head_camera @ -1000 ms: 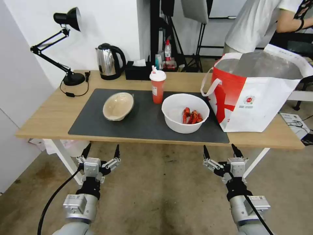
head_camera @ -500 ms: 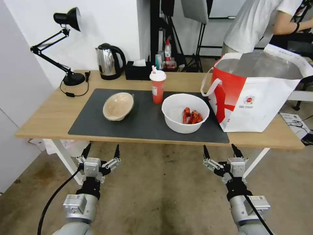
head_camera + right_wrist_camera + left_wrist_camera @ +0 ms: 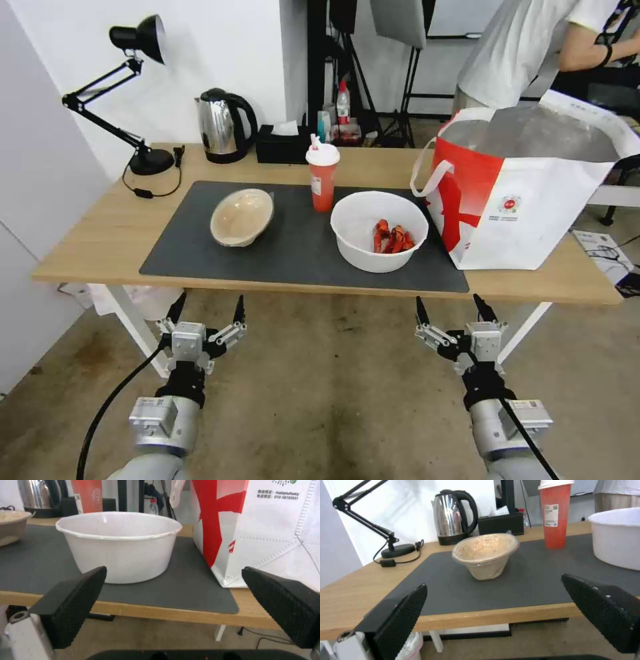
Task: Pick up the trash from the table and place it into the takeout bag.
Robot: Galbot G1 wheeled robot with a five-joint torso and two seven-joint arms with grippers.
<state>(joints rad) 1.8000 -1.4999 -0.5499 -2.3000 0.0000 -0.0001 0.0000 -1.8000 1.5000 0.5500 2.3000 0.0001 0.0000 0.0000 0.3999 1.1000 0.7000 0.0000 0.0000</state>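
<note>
Nothing on the table (image 3: 93, 247) has moved — only a person's arm (background) shifted slightly.

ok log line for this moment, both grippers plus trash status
left gripper: open, in front of table edge | right gripper: open, in front of edge | trash: on mat | takeout bag: open

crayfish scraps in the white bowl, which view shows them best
The head view: it looks down into the white bowl, so the red crayfish scraps show on its floor. The right wrist view sits low and shows the bowl's outer wall and rim, not the scraps. The left wrist view catches part of the bowl's side.
</note>
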